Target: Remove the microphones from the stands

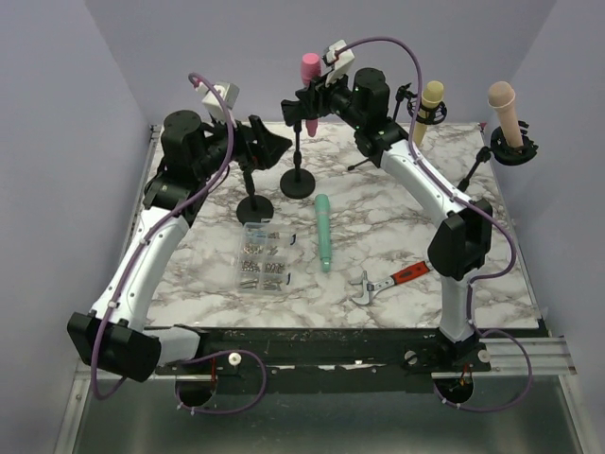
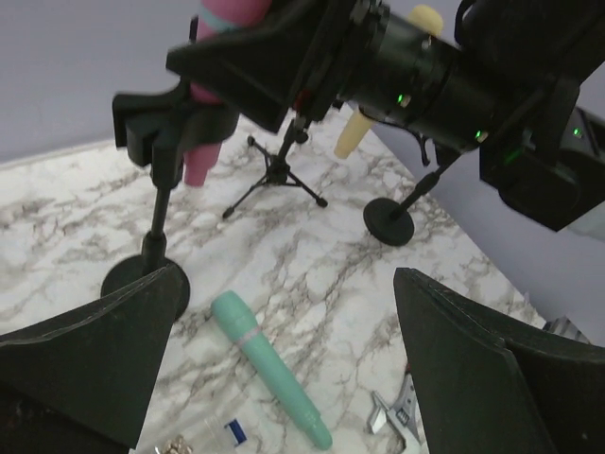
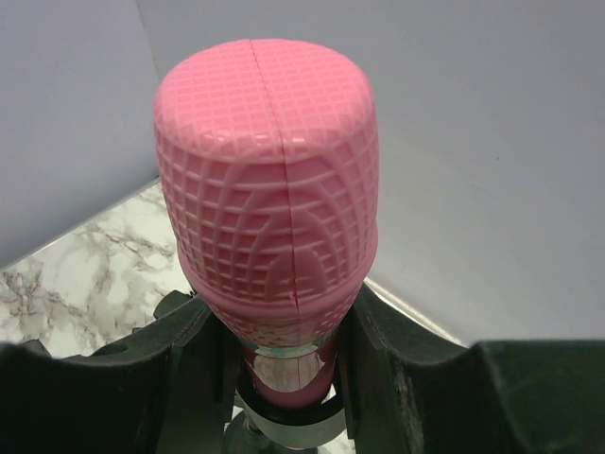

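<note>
The pink microphone (image 1: pixel 309 68) sits upright in the clip of a black round-base stand (image 1: pixel 299 183) at the back middle of the table. My right gripper (image 1: pixel 318 98) is shut on it just below its head. In the right wrist view the fingers (image 3: pixel 397 359) press both sides of the pink microphone (image 3: pixel 269 180), and the clip ring shows beneath. My left gripper (image 1: pixel 277 147) is open and empty, to the left of that stand. The left wrist view shows the pink microphone (image 2: pixel 201 161), its stand (image 2: pixel 156 213) and the open gripper (image 2: pixel 288 284).
A teal microphone (image 1: pixel 323 232) lies on the marble table. An empty round-base stand (image 1: pixel 255 207) is under my left gripper. A clear box of screws (image 1: pixel 263 257) and a wrench (image 1: pixel 386 282) lie near the front. A yellow microphone (image 1: pixel 430 102) and a beige one (image 1: pixel 504 112) stand at the back right.
</note>
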Available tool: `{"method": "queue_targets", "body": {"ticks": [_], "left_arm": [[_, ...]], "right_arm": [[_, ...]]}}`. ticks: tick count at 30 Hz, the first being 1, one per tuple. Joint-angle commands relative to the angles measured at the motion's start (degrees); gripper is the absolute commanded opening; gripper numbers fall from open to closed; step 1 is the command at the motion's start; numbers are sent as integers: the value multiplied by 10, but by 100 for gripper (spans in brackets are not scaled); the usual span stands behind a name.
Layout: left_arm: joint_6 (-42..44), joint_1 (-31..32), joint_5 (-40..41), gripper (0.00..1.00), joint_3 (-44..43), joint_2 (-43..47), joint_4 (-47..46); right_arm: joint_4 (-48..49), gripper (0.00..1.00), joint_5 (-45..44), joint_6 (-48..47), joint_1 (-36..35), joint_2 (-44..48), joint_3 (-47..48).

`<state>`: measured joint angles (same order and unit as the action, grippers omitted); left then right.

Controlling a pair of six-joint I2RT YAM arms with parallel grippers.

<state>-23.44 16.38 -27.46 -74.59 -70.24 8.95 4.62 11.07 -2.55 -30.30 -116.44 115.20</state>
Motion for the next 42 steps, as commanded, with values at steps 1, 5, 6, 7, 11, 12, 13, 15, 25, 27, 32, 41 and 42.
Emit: {"method": "queue_targets", "body": {"ticks": [1, 5, 6, 7, 11, 12, 13, 15, 25, 27, 32, 41, 42], "left_arm": [[17, 2, 17, 99, -84, -57, -13], [65, -4, 22, 99, -140, -117, -27], [83, -6, 21, 99, -152, -129, -30], [100, -10, 17, 99, -163, -145, -30], [159, -30, -49, 99, -198, -199, -20], [174, -33, -55, 99, -205, -208, -14], [194, -34, -61, 99, -208, -218, -12], [228, -35, -68, 99, -217, -236, -6], [286, -37, -155, 98, -325, -345, 65], [288, -36, -155, 98, -338, -362, 73], [296, -30, -129, 86, -341, -378, 65], [315, -22, -49, 0, -303, -367, 45], [320, -21, -50, 0, -295, -362, 42]], "right_arm": [[-17, 1, 60, 12, 3, 2, 22], [-24, 1, 65, 9, 4, 2, 30], [-24, 1, 66, 10, 5, 3, 30], [-24, 1, 69, 14, 6, 3, 32], [-29, 1, 85, 24, 10, -4, 41], [-29, 1, 86, 24, 10, -5, 41], [-30, 1, 87, 24, 10, -6, 41], [-33, 1, 87, 24, 11, -10, 44], [-44, 1, 99, 24, 12, -21, 56], [-45, 1, 100, 24, 12, -23, 59], [-60, 1, 102, 40, 12, -28, 73], [-57, 1, 105, 49, 13, -31, 85], [-56, 1, 105, 50, 12, -32, 87]]}}
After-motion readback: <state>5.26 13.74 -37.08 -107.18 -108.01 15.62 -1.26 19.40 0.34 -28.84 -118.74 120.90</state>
